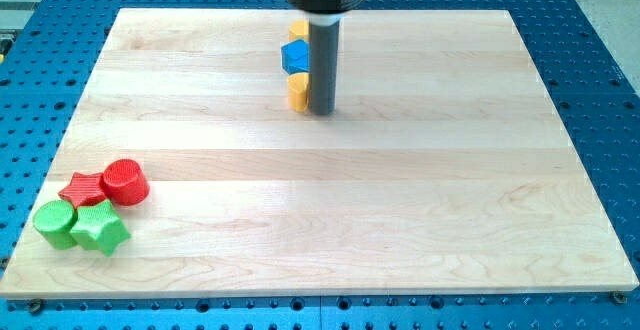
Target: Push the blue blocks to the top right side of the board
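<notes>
A blue block (294,57) lies near the view's top centre, partly hidden behind the dark rod. A yellow block (298,91) sits just below it and another yellow block (298,30) just above it. My tip (321,110) rests on the board right next to the lower yellow block, on its right side, a little below and right of the blue block. Only one blue block shows.
At the view's bottom left sits a cluster: a red cylinder (125,182), a red star (84,189), a green cylinder (55,223) and a green star (100,229). The wooden board (400,200) lies on a blue perforated table.
</notes>
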### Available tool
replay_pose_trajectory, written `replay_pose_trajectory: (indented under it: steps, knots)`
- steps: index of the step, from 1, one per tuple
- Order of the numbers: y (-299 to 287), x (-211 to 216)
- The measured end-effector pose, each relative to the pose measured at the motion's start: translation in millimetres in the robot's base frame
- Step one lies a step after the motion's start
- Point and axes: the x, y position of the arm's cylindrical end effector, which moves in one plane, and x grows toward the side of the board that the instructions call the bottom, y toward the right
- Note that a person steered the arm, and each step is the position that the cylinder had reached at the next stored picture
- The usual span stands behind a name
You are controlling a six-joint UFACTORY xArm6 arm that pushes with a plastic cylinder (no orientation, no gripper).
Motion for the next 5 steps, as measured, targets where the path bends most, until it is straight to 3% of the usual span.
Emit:
replay_pose_trajectory:
  steps: [1, 3, 4, 5]
  knots:
    - [-30.9, 3.6]
    - [75.3, -71.2]
    - [47.8, -30.5]
    - [-37.3, -45.3]
